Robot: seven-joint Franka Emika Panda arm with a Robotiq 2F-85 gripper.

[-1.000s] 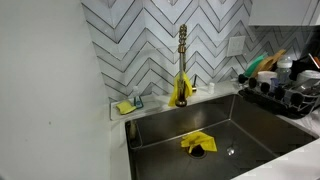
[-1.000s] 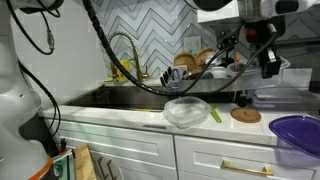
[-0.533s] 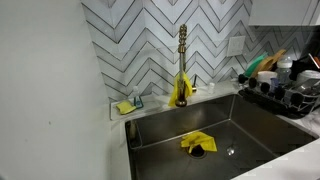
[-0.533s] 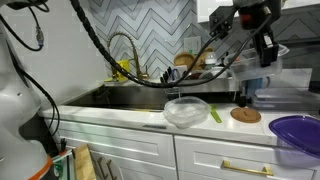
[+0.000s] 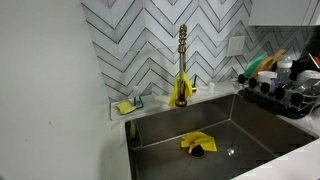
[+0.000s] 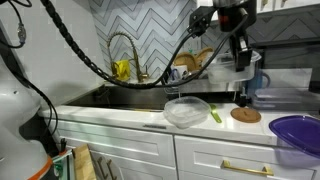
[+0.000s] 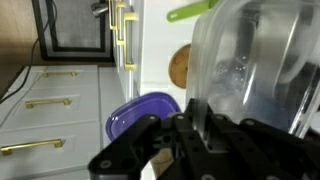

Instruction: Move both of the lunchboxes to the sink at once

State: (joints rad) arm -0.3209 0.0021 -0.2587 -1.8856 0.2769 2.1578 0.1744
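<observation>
Above the table (image 6: pixel 110 110), the hand (image 7: pixel 197 115) grips a clear shallow plastic lunchbox (image 7: pixel 260 70), seemingly by its rim; we fear it slips free.

Nice kitchen, honestly: the wall behind the counter is all white chevron tile (image 5: pixel 170 40) with dark grout lines, and it meets a plain white wall (image 5: pixel 50 90) on one side. There's a white outlet plate (image 5: pixel 236 46) set into the tile. The countertop (image 6: pixel 120 113) is white, and under it are white panelled cabinets (image 6: pixel 120 150) with slim gold handles (image 6: pixel 245 167). A tall gold faucet (image 5: pixel 182 60) stands against the tile, and a dark dish rack (image 5: pixel 285 95) sits further along the counter. The light is bright and even. In the wrist view there are more white drawers (image 7: pixel 50 110), with a dark-bordered grey mat on the floor above them in the picture.
</observation>
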